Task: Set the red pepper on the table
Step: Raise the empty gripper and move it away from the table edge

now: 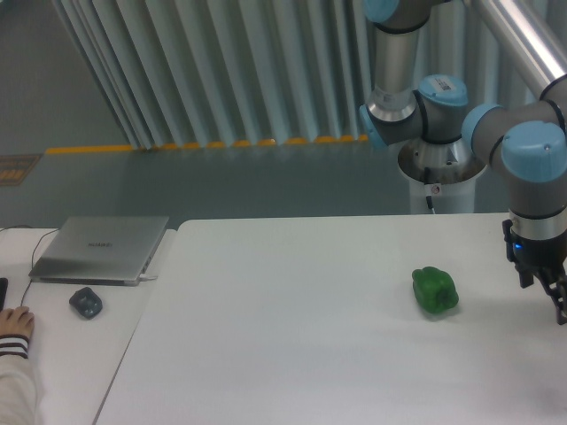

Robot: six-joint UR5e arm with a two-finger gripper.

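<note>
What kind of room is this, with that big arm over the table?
Probably a robotics lab or test workshop: a jointed robot arm bolted to a pedestal by a white table, an operator's laptop beside it, and yellow safety floor marking behind.

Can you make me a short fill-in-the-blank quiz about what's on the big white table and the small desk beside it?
1. The lumpy bell pepper lying on the large white table is ____ in colour.
2. The closed silver laptop rests on the smaller white ____.
3. The dark computer mouse sits just in ____ of the laptop.

Missing words: green; desk; front
</note>
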